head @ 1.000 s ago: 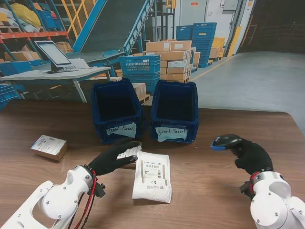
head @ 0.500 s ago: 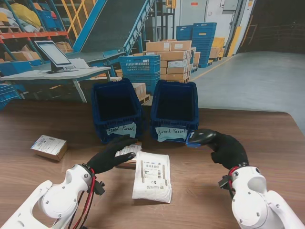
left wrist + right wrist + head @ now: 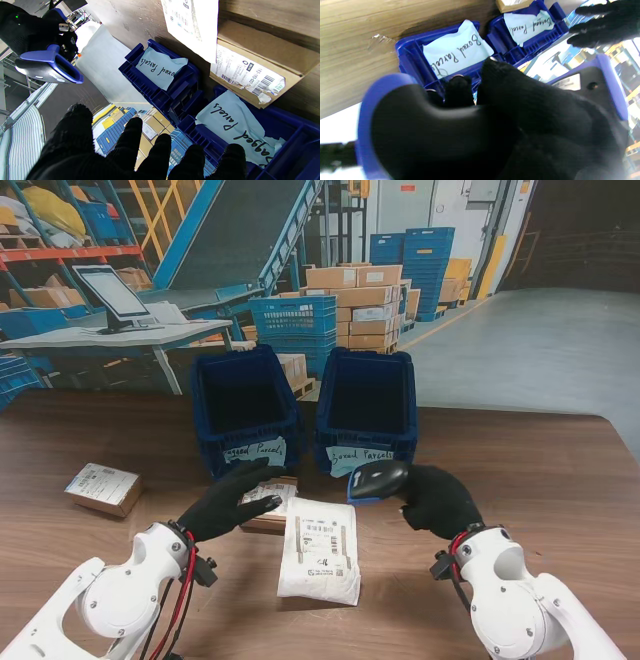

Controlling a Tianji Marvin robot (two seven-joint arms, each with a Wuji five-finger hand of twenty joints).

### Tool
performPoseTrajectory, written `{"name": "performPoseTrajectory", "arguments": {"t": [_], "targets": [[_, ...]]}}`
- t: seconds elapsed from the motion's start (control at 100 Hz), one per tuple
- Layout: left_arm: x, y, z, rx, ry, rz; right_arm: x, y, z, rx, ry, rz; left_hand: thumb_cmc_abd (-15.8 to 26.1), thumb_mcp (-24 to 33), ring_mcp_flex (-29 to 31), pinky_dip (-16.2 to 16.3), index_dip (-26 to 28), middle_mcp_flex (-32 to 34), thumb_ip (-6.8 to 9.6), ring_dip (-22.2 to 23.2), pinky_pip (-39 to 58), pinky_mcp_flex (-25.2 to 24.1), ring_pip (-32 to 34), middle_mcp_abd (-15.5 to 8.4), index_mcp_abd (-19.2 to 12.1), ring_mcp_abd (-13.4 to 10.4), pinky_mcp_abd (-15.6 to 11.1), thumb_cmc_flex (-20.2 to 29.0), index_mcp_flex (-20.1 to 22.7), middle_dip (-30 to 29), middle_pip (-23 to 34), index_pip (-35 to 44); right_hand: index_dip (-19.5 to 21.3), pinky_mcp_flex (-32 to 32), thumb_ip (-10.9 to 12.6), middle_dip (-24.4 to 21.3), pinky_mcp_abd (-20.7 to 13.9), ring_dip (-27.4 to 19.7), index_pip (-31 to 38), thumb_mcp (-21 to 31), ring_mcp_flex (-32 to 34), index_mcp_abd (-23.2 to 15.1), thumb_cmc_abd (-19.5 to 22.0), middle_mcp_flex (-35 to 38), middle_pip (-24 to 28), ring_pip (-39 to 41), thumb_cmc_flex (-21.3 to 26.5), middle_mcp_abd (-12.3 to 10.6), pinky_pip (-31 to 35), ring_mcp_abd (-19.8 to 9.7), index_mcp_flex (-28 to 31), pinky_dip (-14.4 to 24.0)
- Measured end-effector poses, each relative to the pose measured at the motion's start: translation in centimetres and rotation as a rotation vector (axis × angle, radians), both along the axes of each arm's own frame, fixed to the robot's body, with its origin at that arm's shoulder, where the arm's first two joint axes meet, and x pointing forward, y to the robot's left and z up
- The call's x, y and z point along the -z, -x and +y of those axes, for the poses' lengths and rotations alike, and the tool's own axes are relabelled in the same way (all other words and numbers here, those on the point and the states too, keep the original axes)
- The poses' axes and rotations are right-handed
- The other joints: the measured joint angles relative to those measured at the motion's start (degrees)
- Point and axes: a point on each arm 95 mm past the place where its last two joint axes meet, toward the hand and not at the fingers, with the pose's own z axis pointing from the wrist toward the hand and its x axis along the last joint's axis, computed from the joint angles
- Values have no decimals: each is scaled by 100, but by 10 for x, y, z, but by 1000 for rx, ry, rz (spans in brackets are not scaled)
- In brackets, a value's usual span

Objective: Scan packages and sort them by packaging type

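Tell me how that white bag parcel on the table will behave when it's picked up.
The white bag parcel looks soft and wrinkled, so it will probably sag if lifted by one edge. Lying flat, it shouldn't roll or tip. Its smooth plastic skin may slide easily on the wooden table.

Beyond the far edge of our brown wooden table (image 3: 560, 480) we see a warehouse: a grey concrete floor (image 3: 530, 350), stacked cardboard boxes (image 3: 362, 305), blue crates (image 3: 425, 255), a grey desk (image 3: 110, 338) carrying a monitor (image 3: 112, 292), and a sloping conveyor (image 3: 240, 225).
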Motion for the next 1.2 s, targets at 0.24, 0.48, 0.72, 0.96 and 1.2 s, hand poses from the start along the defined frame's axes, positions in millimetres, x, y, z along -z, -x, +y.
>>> {"name": "performPoseTrajectory", "arguments": {"t": [0.24,0.48,0.72,0.96,1.2], "targets": [[-1,0,0,-2,1,-6,15,-11,8,-74,26,21,0,0,0,0,1,0,0,0,0,0,0,0,0,3,0,0,0,0,0,0,47,7,0,6,-6,0,0,0,0,-1,0,1,-49,-4,0,-7,0,-3,0,1],[-2,0,0,-2,1,-9,28,-23,12,-118,83,32,0,0,0,0,1,0,0,0,0,0,0,0,0,4,0,0,0,0,0,0,60,10,0,10,-7,1,0,0,0,-1,0,1,-54,-12,0,-7,0,-5,0,1],[-3,1,1,-3,2,-9,43,-28,16,-159,149,35,0,0,0,0,1,0,0,0,0,0,0,0,0,5,0,0,0,0,0,0,64,10,0,16,-8,1,0,0,0,-2,0,1,-54,-14,0,-69,0,-6,0,1],[-3,1,1,-2,2,-10,64,-32,21,-204,194,42,0,0,0,0,1,0,0,0,1,0,0,0,0,5,0,0,0,0,0,0,68,10,0,21,-11,1,0,0,0,-18,0,1,-55,-16,0,-71,-1,-8,0,1],[-3,1,1,-2,2,-10,75,-37,25,-236,234,39,0,0,0,0,1,0,0,0,0,0,0,0,0,6,0,0,0,0,0,0,70,22,0,22,-34,1,0,0,0,-19,0,1,-56,-16,0,-72,-1,-56,1,1]]}}
